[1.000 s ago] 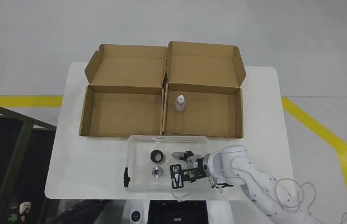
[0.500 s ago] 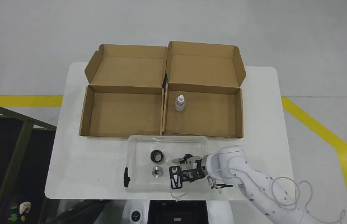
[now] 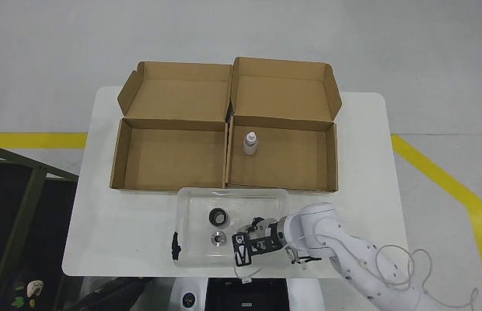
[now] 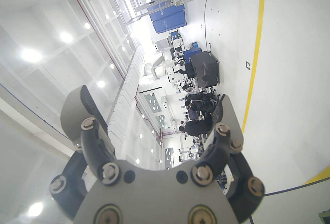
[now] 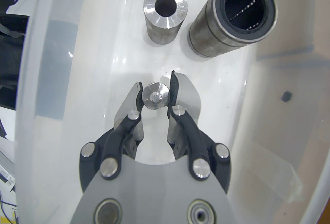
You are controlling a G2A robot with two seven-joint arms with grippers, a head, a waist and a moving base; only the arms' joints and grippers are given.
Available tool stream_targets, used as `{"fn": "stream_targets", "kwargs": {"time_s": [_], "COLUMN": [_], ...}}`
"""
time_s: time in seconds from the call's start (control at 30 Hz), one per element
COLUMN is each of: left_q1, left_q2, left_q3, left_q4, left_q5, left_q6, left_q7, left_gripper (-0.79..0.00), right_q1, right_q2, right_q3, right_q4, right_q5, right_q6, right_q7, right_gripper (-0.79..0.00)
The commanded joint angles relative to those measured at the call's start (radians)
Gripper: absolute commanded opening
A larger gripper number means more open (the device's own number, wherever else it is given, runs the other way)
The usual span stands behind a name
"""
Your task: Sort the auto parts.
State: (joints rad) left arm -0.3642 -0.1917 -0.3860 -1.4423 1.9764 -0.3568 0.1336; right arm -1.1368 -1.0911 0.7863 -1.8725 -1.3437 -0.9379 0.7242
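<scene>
1. One grasp is in place. The right gripper (image 5: pixel 156 85) is clenched on a small round metal part (image 5: pixel 156 98), with a pad pressing it from each side. The right wrist view shows the part end-on.
2. Location: the held part is inside the clear plastic bin (image 3: pixel 196 192), which sits at the 6 o'clock edge of the table (image 3: pixel 365 148). The part is toward the bin's 5 o'clock corner. Whether it has left the bin floor cannot be told.
3. Change over the last second: in the top view the gripper head drifts slightly toward 7 o'clock and ends closer to the bin's 6 o'clock wall. That view does not show how the jaws stood earlier.
4. Unchanged: the linear ball bearing (image 5: pixel 232 16) and the hollow steel sleeve (image 5: pixel 165 16), just at its 6 o'clock, stand upright in the bin's 9 o'clock half. Both are apart from the gripper.
5. Destinations: the 11 o'clock cardboard box (image 3: pixel 171 159) and the 1 o'clock cardboard box (image 3: pixel 299 163) lie open. The 1 o'clock box holds a white bottle (image 3: pixel 249 143), which has not moved.
6. The left gripper (image 4: pixel 153 100) is released, grasps nothing, and points off into the hall.
7. Meaning (judgement): the grasp of one part appears complete. The next move calls for a lift clear of the bin wall and a carry toward 12 o'clock. Two parts remain to be sorted.
</scene>
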Motion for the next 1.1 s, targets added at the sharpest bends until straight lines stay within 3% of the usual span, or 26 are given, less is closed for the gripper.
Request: {"fn": "stream_targets", "kwargs": {"time_s": [0.0, 0.63, 1.07], "left_q1": [0.000, 0.000, 0.000], "left_q2": [0.000, 0.000, 0.000], "left_q3": [0.000, 0.000, 0.000], "left_q4": [0.000, 0.000, 0.000], "left_q5": [0.000, 0.000, 0.000], "left_q6": [0.000, 0.000, 0.000], "left_q7": [0.000, 0.000, 0.000], "left_gripper": [0.000, 0.000, 0.000], "right_q1": [0.004, 0.027, 0.045], "right_q2": [0.000, 0.025, 0.032], "right_q3": [-0.001, 0.132, 0.216], "right_q4": [-0.004, -0.209, -0.238], "right_q5": [0.003, 0.055, 0.031], "right_q6": [0.001, 0.009, 0.076], "right_q7": [-0.002, -0.091, -0.204], "right_gripper": [-0.785, -0.785, -0.785]}}
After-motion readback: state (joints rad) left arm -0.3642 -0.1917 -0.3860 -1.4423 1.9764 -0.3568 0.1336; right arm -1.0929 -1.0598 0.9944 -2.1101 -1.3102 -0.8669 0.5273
